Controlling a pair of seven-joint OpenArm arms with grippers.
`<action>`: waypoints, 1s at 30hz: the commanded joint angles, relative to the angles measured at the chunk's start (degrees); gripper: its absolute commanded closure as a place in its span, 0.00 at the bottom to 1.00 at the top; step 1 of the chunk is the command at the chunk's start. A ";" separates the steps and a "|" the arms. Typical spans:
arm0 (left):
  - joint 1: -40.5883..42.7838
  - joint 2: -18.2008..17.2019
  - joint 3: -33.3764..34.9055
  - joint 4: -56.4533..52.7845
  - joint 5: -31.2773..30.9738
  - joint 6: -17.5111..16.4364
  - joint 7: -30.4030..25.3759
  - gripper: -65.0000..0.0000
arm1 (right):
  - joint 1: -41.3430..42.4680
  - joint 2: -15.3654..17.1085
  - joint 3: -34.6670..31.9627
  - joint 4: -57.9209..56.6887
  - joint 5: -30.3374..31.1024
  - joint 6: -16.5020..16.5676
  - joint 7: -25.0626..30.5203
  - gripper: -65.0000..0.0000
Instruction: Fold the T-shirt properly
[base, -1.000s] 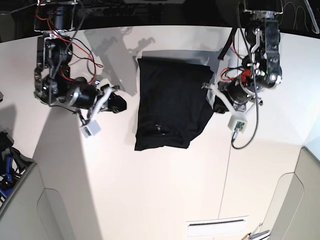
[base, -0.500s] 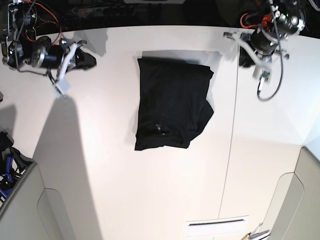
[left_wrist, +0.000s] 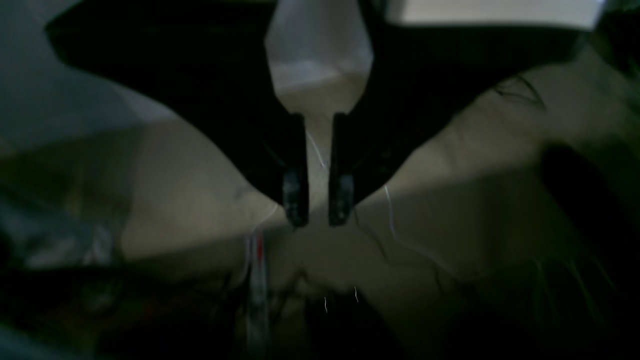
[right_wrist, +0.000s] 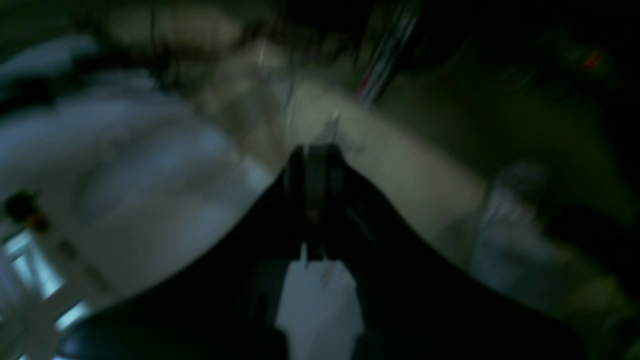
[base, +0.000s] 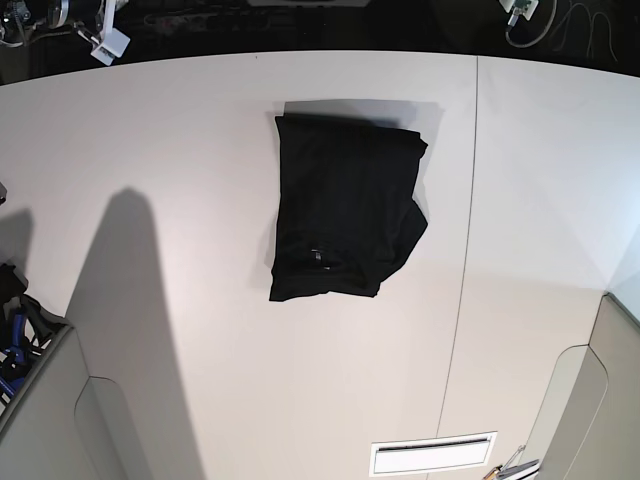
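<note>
1. Now we see the T-shirt (base: 345, 208) lying folded into a tall black rectangle on the white table (base: 200, 330), a little above the table's middle in the base view.
2. Its top edge is straight and sits near the table's far edge; its left side runs nearly straight down, while the right side bulges out partway down where a layer sticks past the stack.
3. Its bottom edge is slightly uneven, and a small pale mark shows near the lower left of the cloth.
4. Around the shirt we have bare tabletop on every side, with a thin seam (base: 462, 260) in the surface running just to the right of it and a white vent-like slot (base: 432, 454) near the lower edge.
5. Compared with half a second ago, both arms have pulled up and away: only small bits of them show at the top corners of the base view, well apart from the shirt, which has not shifted.
6. Our left gripper (left_wrist: 317, 202) shows its fingers slightly parted with nothing between them, over a blurred dim background.
7. Our right gripper (right_wrist: 314, 155) has its fingers pressed together, holding nothing, though that view is badly smeared.
</note>
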 joint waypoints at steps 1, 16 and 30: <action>1.09 -0.24 0.90 -2.27 0.02 -0.28 0.11 0.87 | -1.16 1.57 -0.92 -1.03 0.46 0.20 0.02 1.00; -17.49 -5.64 26.27 -58.62 5.88 7.15 -20.20 0.87 | 14.67 0.15 -32.50 -33.53 -17.97 0.00 18.03 1.00; -39.58 -0.61 32.52 -80.76 6.08 7.17 -18.08 0.87 | 30.58 -8.74 -50.80 -52.09 -27.34 -1.51 22.12 1.00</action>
